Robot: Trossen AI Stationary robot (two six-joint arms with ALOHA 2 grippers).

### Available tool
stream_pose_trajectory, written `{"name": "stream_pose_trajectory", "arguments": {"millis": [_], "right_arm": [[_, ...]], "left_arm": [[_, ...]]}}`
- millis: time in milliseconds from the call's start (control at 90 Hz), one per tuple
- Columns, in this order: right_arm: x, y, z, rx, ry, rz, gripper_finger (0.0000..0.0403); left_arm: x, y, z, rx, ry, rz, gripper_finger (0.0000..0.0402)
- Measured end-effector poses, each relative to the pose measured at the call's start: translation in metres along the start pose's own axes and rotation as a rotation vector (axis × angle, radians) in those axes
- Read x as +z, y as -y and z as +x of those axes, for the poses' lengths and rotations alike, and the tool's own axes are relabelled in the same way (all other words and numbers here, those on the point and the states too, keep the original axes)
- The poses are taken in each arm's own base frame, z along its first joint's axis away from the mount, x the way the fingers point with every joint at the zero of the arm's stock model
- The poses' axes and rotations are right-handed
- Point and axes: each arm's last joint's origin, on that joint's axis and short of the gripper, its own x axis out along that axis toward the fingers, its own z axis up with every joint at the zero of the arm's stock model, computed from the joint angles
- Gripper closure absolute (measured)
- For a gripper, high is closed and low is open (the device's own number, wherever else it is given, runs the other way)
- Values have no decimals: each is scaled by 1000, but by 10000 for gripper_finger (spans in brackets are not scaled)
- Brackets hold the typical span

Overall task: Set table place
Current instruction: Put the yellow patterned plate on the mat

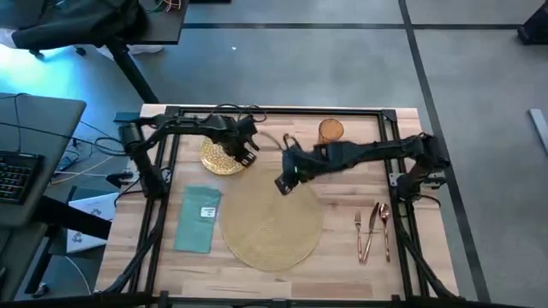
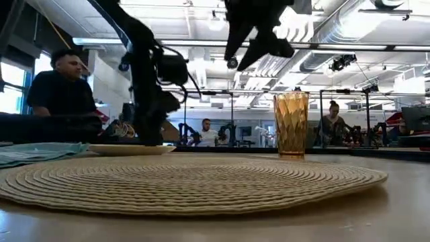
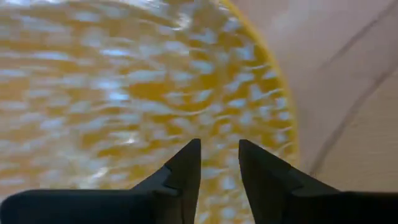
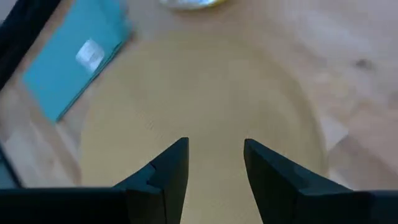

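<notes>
Two arms over the table [image 1: 342,265] right now, and what matters for my next move is how the left gripper [image 1: 247,147] sits against the plate [image 1: 218,158]. From above, the plate lies on bare wood just off the far-left edge of the placemat [image 1: 272,224], and the left fingers hang over the plate's rim on the side nearest the mat. In the left wrist view the fingers [image 3: 183,171] are slightly apart, with speckled gold glaze filling the frame right under them. I think they're straddling or about to straddle the rim, but it's too close-up to say whether anything is pinched. The left arm is clearly the nearer one for the plate. The plate is round, so there's no long axis to worry about, just a short slide or lift toward the mat's centre.

The right gripper [image 1: 285,181] hovers above the mat's far edge, fingers spread and holding nothing.

The placemat is a big tan woven round, lying flat. The teal napkin [image 1: 199,218] lies folded left of it. The plate is shallow, glossy and gold-speckled. The amber tumbler [image 1: 330,130] stands upright at the far side. The copper fork [image 1: 358,229], knife [image 1: 372,231] and spoon [image 1: 385,224] lie right of the mat, handles toward me.
</notes>
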Motion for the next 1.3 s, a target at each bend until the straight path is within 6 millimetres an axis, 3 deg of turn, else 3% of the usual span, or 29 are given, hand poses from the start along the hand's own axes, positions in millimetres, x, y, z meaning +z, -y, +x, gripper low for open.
{"name": "stream_pose_trajectory", "arguments": {"millis": [111,178,289,400,544,711,978,1300], "right_arm": [[25,28,8,-37,-3,35,263],[37,41,15,-36,-18,33,263],[52,55,30,4,-41,14,263],[67,61,47,101,-25,10,263],[80,70,78,175,-36,37,260],[99,76,111,212,-48,23,224],[119,88,161,184,-72,36,164],[123,85,163,107,-31,27,179]], "left_arm": [[2,12,3,-115,15,20,331],[1,18,-5,-160,28,36,340],[3,23,-42,-171,121,37,355],[-9,20,-80,-148,170,11,365],[-34,13,-127,-177,206,-87,371],[-66,9,-157,-186,193,-132,371],[-83,12,-172,-178,252,-154,371],[-84,14,-171,-173,243,-143,371]]}}
